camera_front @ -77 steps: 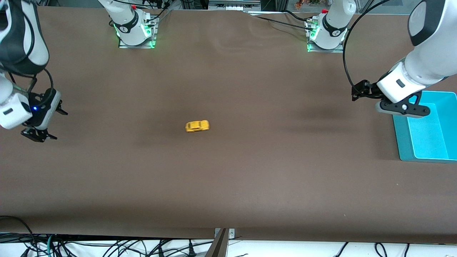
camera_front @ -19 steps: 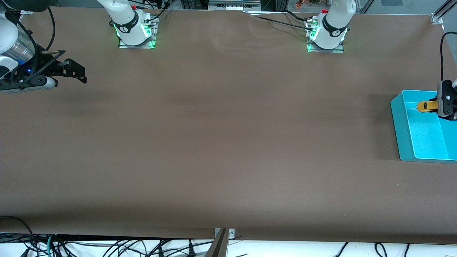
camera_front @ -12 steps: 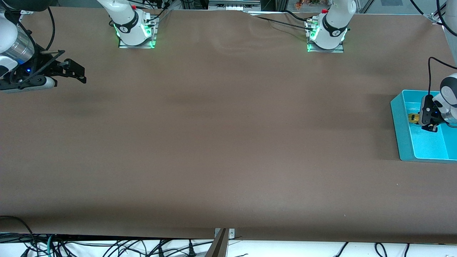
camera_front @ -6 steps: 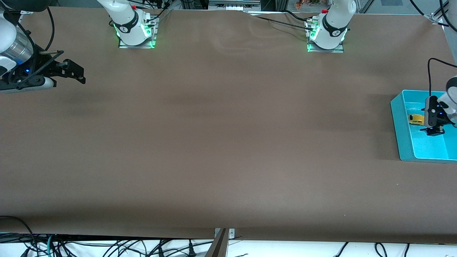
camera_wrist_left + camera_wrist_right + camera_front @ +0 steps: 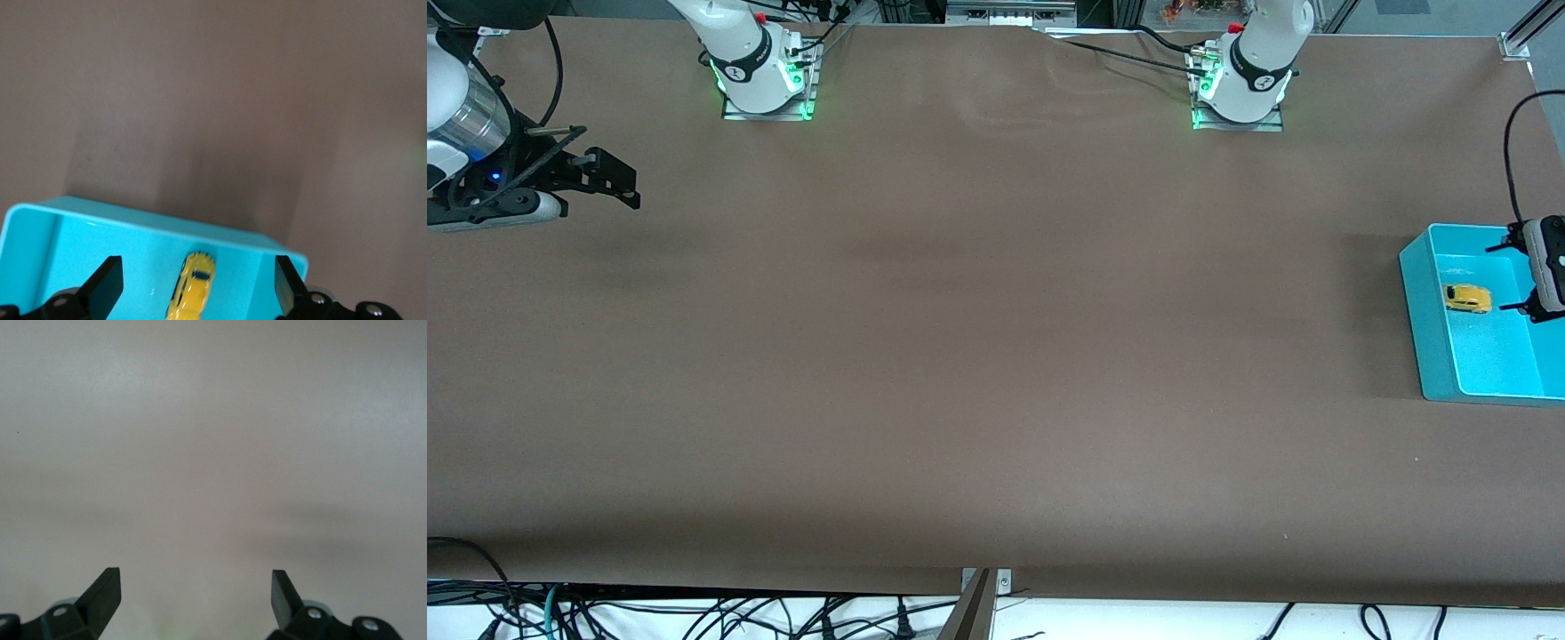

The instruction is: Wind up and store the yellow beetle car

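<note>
Yellow beetle car (image 5: 1467, 298) lain in teal bin (image 5: 1427, 302), left claw (image 5: 1519, 278) spread empty above it, right claw (image 5: 618, 185) parted, waiting over worktop (image 5: 996, 356).

The left arm's black two-finger gripper (image 5: 1522, 277) shows at the right edge of the front view, about mid-height, hanging in the air with its white wrist cut off by the frame edge; in the left wrist view its two dark fingertips (image 5: 107, 285) stand wide apart in the lower corners. The right arm waits at the upper left of the front view, its silver-and-white wrist leading to a black two-finger gripper (image 5: 624, 187) pointing almost straight down. In the right wrist view its fingertips (image 5: 105, 590) are likewise spread wide.
</note>
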